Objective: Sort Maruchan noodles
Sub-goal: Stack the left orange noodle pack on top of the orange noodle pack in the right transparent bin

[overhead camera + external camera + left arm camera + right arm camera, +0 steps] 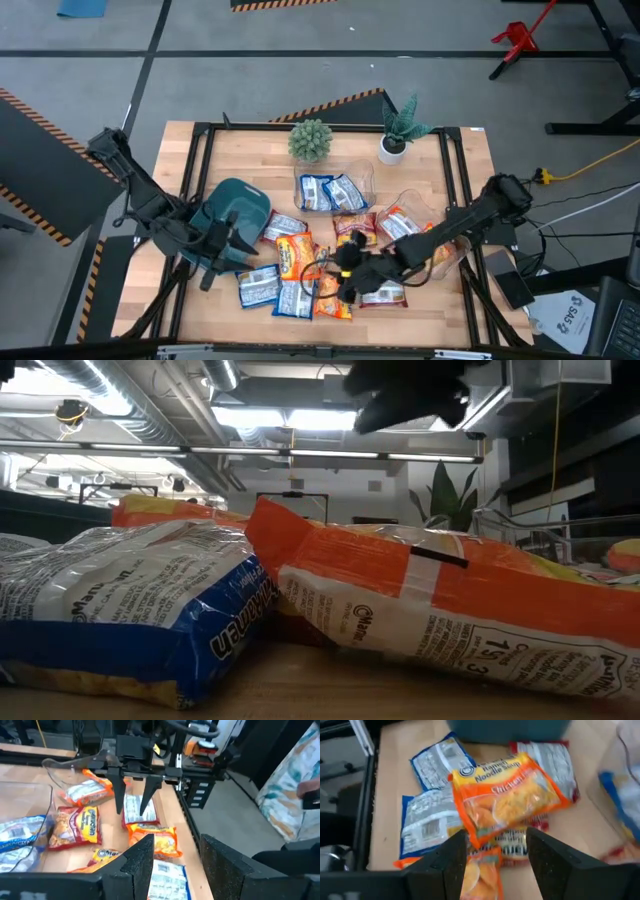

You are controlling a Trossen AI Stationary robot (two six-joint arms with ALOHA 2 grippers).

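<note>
The right gripper (343,268) hangs over the loose heap of noodle packets (300,275) near the table's (470,160) front edge, at about six o'clock from the table's middle. Its two fingers (451,862) stand apart with nothing between them, spread about halfway. Straight beneath them lies an orange chicken packet (507,797), tilted and resting on top of a red-brown packet (555,760); two blue-and-white packets (427,822) lie beside it.

The left gripper (222,243) waits at nine o'clock, over the dark teal bin (235,200); its fingers (141,862) are also parted and hold nothing.

More packets sit in two clear tubs: blue-and-white ones in the tub (335,188) just past centre toward twelve o'clock, and red-brown and orange ones in the tub (415,215) toward three o'clock. From table height, a blue packet (130,610) and an orange packet (440,605) fill the foreground, leaning against each other. Two potted plants (311,140) stand at the far edge, at twelve o'clock.
</note>
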